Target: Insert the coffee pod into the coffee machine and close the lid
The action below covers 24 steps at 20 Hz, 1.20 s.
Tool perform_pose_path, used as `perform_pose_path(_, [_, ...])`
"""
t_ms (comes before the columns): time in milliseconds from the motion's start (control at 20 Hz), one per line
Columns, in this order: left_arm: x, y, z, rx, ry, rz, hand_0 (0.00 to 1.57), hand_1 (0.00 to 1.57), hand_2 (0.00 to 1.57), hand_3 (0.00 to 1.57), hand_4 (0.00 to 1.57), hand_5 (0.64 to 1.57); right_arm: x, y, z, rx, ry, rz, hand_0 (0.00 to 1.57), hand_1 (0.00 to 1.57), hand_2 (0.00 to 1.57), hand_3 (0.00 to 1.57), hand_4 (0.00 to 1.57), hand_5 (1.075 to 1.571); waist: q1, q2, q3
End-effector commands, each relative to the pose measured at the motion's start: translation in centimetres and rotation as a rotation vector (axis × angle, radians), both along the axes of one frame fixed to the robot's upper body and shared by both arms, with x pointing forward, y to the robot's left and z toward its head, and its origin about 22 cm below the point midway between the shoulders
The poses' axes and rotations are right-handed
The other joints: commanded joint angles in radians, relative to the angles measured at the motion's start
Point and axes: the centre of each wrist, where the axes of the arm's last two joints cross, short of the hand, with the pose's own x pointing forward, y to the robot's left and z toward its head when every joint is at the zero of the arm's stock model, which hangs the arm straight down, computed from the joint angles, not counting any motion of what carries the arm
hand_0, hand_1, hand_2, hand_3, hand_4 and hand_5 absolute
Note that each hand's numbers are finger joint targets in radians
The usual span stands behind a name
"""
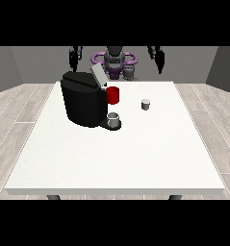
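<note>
Two black hands hang raised at the far edge of the white table [135,158], one on each side of the robot's torso [114,60]: the hand at the view's left [75,56] above the far left corner, the hand at the view's right [157,56] above the far right part, both well apart from everything on the table. Neither hand has hold of anything; how far their fingers are spread or curled I cannot tell. The black coffee machine [83,98] stands on the left half of the table, its grey lid [98,75] tilted up and open at the top. A red part [113,95] shows at the machine's right side, and a grey cup [113,119] sits on the machine's base below it. The small grey coffee pod [146,104] stands on the table to the right of the machine, apart from it
</note>
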Motion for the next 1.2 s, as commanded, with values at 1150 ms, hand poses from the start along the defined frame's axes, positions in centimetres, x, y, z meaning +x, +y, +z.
perform_pose_path(1150, [8.2,8.6,2.6,0.297,0.01,0.012,0.0,0.0,0.0,0.0,0.0,1.571,1.5,1.8,0.6,0.065,-0.196,-0.075,0.0,0.0,0.0,0.0,0.19,1.571,-0.195,0.202,-0.0102])
